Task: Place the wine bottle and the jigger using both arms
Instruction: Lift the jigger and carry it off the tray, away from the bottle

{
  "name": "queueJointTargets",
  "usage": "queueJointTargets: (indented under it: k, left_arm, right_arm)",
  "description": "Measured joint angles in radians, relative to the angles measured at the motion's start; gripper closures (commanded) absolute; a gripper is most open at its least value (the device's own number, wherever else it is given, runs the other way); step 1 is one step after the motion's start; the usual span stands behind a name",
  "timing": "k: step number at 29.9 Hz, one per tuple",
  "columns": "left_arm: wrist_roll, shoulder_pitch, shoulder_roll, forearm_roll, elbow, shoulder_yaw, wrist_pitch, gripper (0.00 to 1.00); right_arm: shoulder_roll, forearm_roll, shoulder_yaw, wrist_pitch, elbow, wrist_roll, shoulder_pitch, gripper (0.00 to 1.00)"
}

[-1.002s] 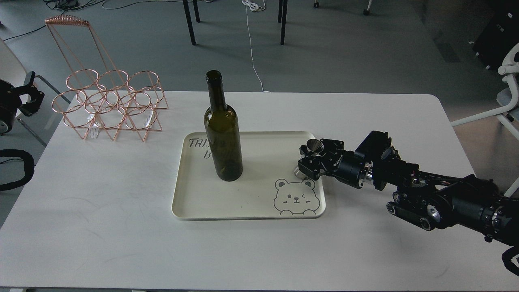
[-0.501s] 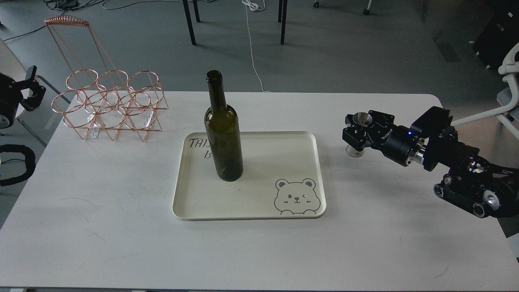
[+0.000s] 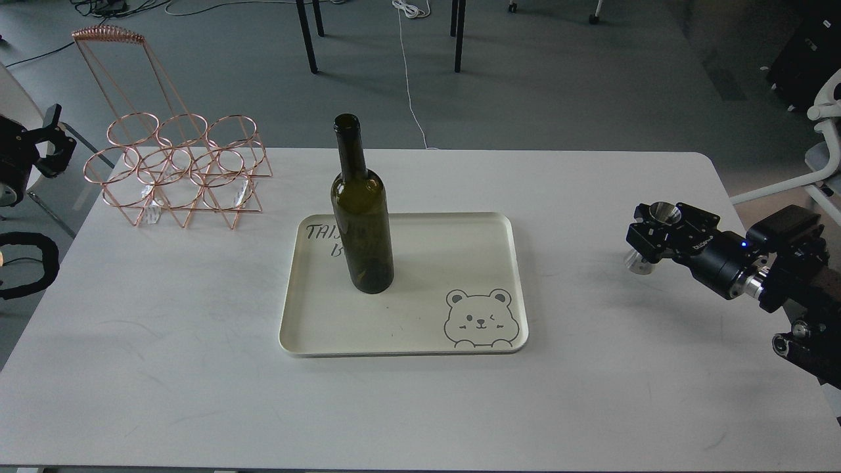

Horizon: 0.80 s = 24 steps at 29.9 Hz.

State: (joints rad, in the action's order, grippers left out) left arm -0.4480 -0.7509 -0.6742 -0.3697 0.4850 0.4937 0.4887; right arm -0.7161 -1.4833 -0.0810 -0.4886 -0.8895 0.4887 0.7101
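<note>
The dark olive-green wine bottle (image 3: 362, 217) stands upright on the left half of a cream tray (image 3: 460, 263) in mid-table. My right gripper (image 3: 647, 235) is shut on the shiny steel jigger (image 3: 642, 259), holding it upright over the white table far right of the tray; its top cone shows above the fingers, its base below. My left gripper (image 3: 52, 141) is at the far left edge, off the table, its two fingers apart and empty.
A copper wire bottle rack (image 3: 177, 171) stands at the table's back left. The tray has a bear drawing (image 3: 478, 318) at its front right corner. Chair legs and cables lie on the floor beyond; a white chair (image 3: 821, 151) stands at right.
My right gripper has carried the jigger from the tray's right edge rightward, off the tray and across the table. The bottle has stayed put. The left gripper has barely moved.
</note>
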Motion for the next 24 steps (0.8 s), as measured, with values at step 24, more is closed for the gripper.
queueJointTargets:
  k: [24]
  left_arm:
    - [0.002,-0.005,-0.009,0.002,0.0,-0.006,0.0,0.01]
  right_arm:
    - [-0.002,0.015,0.001,0.0,-0.022,0.0,-0.061,0.52]
